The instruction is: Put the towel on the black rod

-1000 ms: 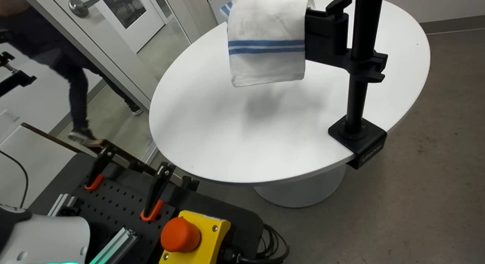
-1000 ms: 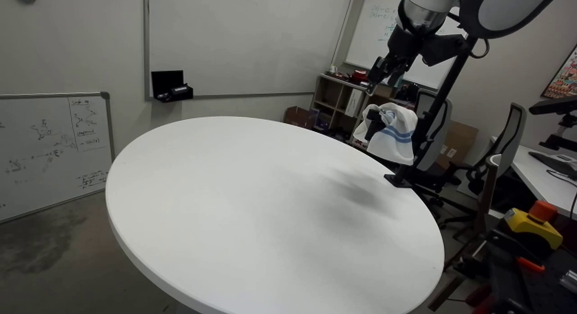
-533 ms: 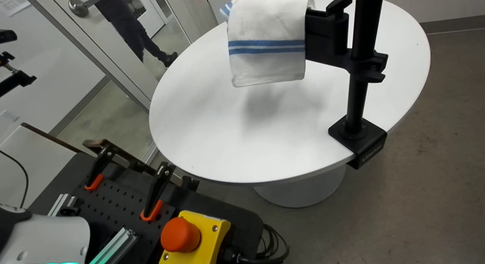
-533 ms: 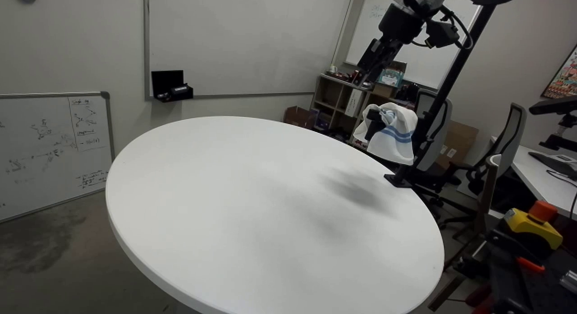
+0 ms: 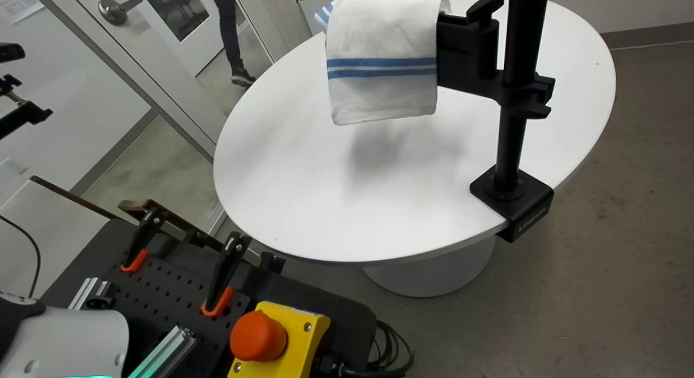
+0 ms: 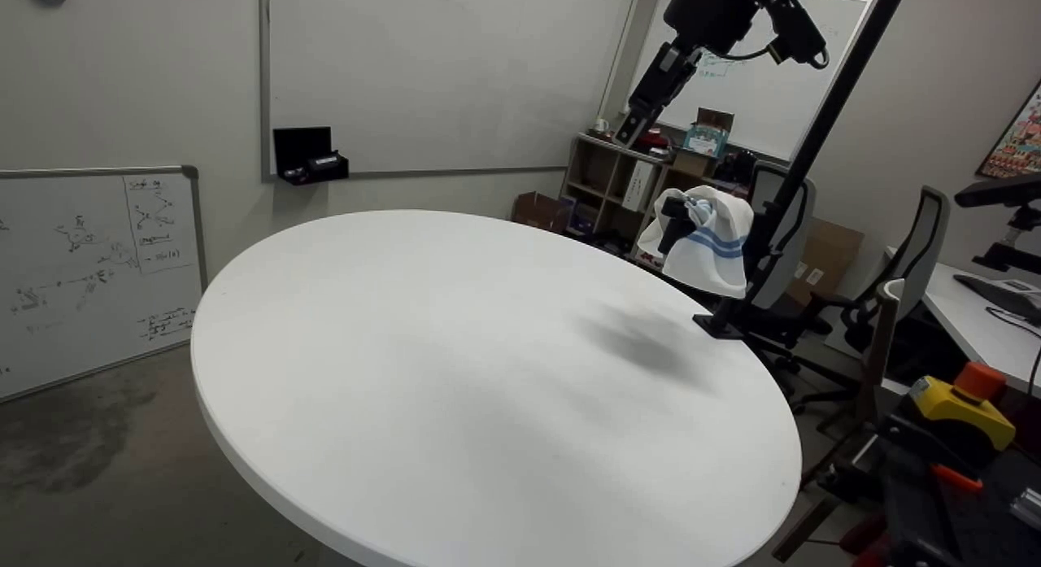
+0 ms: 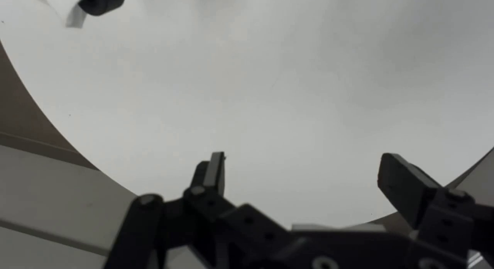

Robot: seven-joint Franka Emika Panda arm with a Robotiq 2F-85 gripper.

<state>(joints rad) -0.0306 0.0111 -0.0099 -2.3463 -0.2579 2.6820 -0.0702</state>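
The towel (image 5: 382, 39), white with blue stripes, hangs draped over the black rod (image 5: 467, 52) above the table in both exterior views. In an exterior view the towel (image 6: 716, 262) is bunched around the rod's end (image 6: 677, 225), which sticks out of the cloth. In the wrist view a corner of the towel (image 7: 63, 4) and the dark end of the rod (image 7: 102, 2) show at the top left. My gripper (image 7: 301, 159) is open and empty, its fingers wide apart. In an exterior view the gripper (image 6: 628, 132) is above and to the left of the towel, apart from it.
The rod is fixed to a tall black upright pole (image 5: 515, 134) with a clamp base (image 5: 512, 199) on the edge of the round white table (image 5: 303, 193). A yellow box with a red button (image 5: 282, 340) sits on a black cart. A person's leg (image 5: 230, 36) shows behind the glass.
In an exterior view my gripper and arm have moved up and to the left, away from the towel. The towel and rod have not moved. A person behind the glass has walked.
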